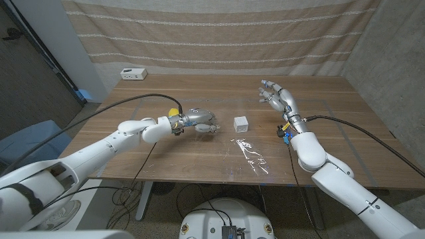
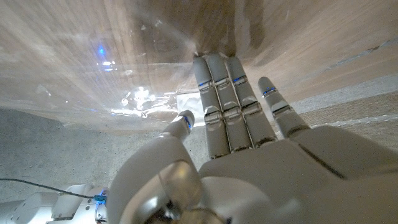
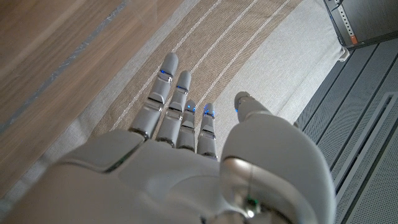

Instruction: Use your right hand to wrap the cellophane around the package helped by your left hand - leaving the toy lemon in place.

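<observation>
Wooden surface (image 1: 199, 93) stretches in front of a striped fabric backdrop (image 1: 219, 33). Near its middle sits a small white package (image 1: 241, 123), a cube standing on the wood. Just in front of it, toward the robot, lies a crinkled sheet of clear cellophane (image 1: 250, 154), catching the light. The left hand (image 1: 199, 122) hovers low just to the left of the package, fingers (image 2: 225, 99) straight and close together, reaching toward it and holding nothing; in the left wrist view the package shows between the thumb and fingers. The right hand (image 1: 279, 98) is raised to the right of the package and well apart from it, fingers (image 3: 168, 99) spread wide and empty. A white power strip (image 1: 133, 74) rests at the far left corner.
</observation>
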You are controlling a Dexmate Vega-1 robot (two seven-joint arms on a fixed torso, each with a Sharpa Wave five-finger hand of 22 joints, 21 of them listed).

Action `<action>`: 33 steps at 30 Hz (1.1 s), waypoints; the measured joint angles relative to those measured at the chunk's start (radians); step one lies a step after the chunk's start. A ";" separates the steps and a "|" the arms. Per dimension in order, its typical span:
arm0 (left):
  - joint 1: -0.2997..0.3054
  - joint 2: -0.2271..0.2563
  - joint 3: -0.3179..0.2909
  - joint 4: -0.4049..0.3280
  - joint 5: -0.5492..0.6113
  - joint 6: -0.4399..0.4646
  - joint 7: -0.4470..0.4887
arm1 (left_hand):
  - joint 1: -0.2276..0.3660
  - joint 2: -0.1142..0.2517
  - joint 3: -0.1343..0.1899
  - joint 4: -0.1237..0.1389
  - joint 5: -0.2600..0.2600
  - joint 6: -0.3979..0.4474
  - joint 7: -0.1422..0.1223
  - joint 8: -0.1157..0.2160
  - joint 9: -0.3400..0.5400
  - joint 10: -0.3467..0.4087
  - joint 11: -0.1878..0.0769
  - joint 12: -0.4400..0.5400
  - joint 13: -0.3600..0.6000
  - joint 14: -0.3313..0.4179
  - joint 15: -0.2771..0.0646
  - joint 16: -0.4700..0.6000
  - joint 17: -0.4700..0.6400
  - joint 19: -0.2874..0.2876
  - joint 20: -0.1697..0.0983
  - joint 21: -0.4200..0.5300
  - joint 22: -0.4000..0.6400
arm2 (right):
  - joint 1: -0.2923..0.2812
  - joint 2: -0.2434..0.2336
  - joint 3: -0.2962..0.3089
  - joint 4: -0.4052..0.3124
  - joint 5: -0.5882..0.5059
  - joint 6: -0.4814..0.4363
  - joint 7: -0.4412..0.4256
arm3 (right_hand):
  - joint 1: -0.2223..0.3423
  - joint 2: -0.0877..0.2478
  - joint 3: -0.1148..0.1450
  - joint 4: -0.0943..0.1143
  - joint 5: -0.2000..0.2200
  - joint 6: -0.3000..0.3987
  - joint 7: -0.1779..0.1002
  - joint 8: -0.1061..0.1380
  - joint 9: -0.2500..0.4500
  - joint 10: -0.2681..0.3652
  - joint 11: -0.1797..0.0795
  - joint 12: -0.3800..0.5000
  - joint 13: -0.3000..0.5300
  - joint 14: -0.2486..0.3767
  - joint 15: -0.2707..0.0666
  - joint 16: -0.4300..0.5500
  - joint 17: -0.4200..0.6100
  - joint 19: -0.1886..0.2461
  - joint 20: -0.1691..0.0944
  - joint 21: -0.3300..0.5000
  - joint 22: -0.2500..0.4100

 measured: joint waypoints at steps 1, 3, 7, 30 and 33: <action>0.015 0.002 -0.007 -0.001 0.017 0.008 0.043 | 0.005 -0.006 0.001 0.001 0.004 -0.048 -0.021 -0.014 0.006 -0.046 -0.008 -0.005 0.009 -0.040 -0.009 -0.032 -0.011 -0.020 0.002 0.005 0.004 | -0.002 0.001 0.000 -0.002 -0.012 -0.009 -0.009 | 0.000 0.000 0.000 0.000 0.000 0.001 -0.001 0.000 0.000 0.000 0.000 0.000 0.000 0.001 -0.001 0.000 0.000 -0.003 0.003 0.000 0.000; 0.025 0.004 -0.010 -0.002 0.032 0.019 0.083 | -0.008 -0.020 0.017 0.004 0.004 -0.148 -0.071 -0.080 -0.037 -0.146 -0.026 -0.063 -0.021 -0.106 -0.019 -0.107 -0.064 -0.050 0.008 0.010 0.006 | -0.003 0.002 0.000 -0.004 -0.018 -0.013 -0.014 | -0.004 -0.004 0.000 0.000 0.000 0.001 -0.001 0.000 0.000 0.000 0.000 0.000 0.000 0.004 -0.004 0.000 0.000 -0.005 0.005 -0.001 0.005; 0.032 0.008 -0.012 -0.004 0.065 0.056 0.234 | -0.040 -0.052 0.035 -0.022 0.011 -0.252 -0.124 -0.172 -0.115 -0.242 -0.044 -0.185 -0.116 -0.135 -0.011 -0.189 -0.170 -0.051 0.016 0.031 -0.012 | -0.006 0.007 0.000 -0.010 -0.024 -0.018 -0.019 | -0.004 -0.004 0.000 0.000 0.000 0.001 -0.001 0.000 0.000 0.000 0.000 0.000 0.000 0.004 -0.003 0.000 0.004 -0.005 0.005 -0.008 0.005; 0.125 -0.033 -0.125 0.039 0.153 0.018 0.710 | -0.099 -0.055 -0.008 -0.087 -0.001 -0.349 -0.189 -0.280 -0.247 -0.375 -0.073 -0.386 -0.280 -0.376 -0.022 -0.320 -0.294 -0.178 0.007 0.010 -0.077 | -0.020 0.004 -0.016 -0.060 -0.083 -0.108 -0.049 | -0.018 -0.006 -0.006 -0.011 0.000 0.006 0.004 -0.007 0.000 0.005 0.006 -0.006 0.000 0.000 0.000 0.008 0.005 -0.011 0.018 -0.016 0.005; 0.091 -0.020 -0.100 0.045 0.130 -0.014 0.661 | -0.113 -0.053 -0.010 -0.076 -0.004 -0.354 -0.193 -0.280 -0.252 -0.368 -0.081 -0.386 -0.288 -0.376 -0.022 -0.320 -0.297 -0.178 0.007 0.009 -0.077 | -0.039 -0.010 -0.012 -0.092 -0.101 -0.164 -0.056 | -0.023 -0.012 -0.011 -0.017 0.000 0.004 0.002 -0.015 0.000 0.005 0.006 -0.012 0.001 -0.028 0.001 0.002 0.009 -0.040 0.021 -0.029 0.005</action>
